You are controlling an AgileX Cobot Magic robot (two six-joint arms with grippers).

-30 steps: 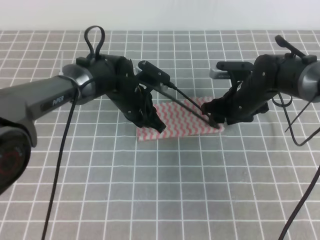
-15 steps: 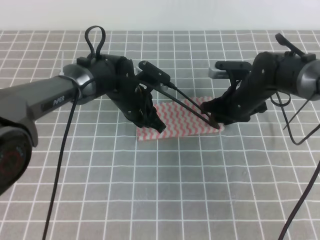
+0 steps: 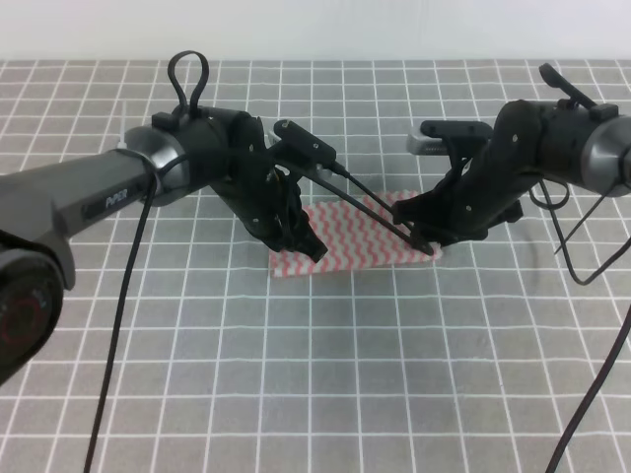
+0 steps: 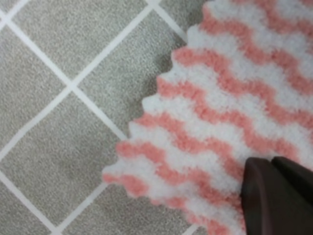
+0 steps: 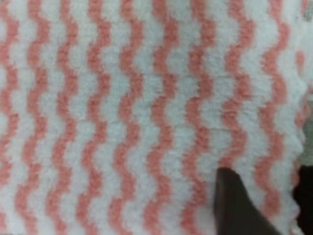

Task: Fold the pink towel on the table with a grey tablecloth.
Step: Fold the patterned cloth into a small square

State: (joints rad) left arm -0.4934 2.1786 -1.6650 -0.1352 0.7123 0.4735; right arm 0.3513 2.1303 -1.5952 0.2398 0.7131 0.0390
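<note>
Both tools low on pink towel (image 3: 355,241) — corners.

A pale wall (image 3: 315,28) runs beyond the far edge

Left gripper (image 3: 314,248) fingertips buried against the pink towel (image 3: 357,241) — jaw gap unreadable. Right gripper (image 3: 426,242) the same, its own wrist blocking. Towel's left and right ends visible beside both claws. Wrist views: only dark finger tips at frame bottom, cropped; right one blurred.
</note>
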